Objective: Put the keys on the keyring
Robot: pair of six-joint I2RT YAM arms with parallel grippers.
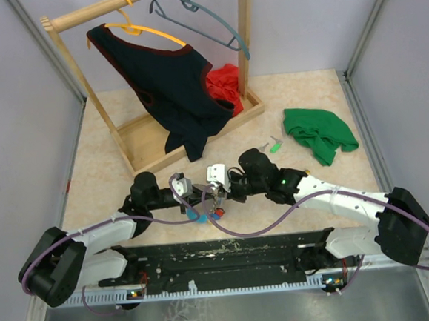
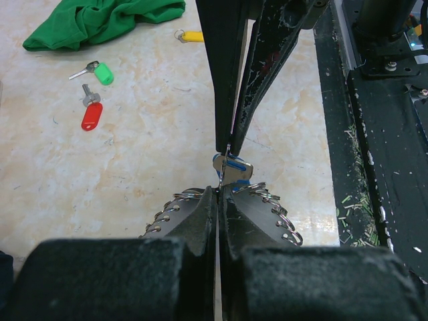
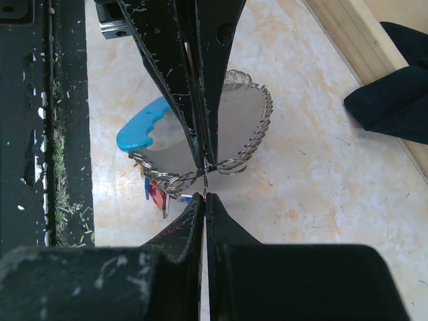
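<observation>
The keyring, a wiry coiled loop with a light-blue band, hangs just above the table between both grippers. My left gripper is shut on the coil, which bulges out on both sides of its fingers. My right gripper is shut on a small silver key with a blue cap, tip to tip with the left gripper. A red-capped key dangles from the ring. Loose on the table lie a green key, a red key and a yellow key. The grippers meet at the table's near middle.
A green cloth lies at the right, near the green key. A wooden rack with hangers, a dark garment and a red cloth stands at the back. The black base rail runs along the near edge.
</observation>
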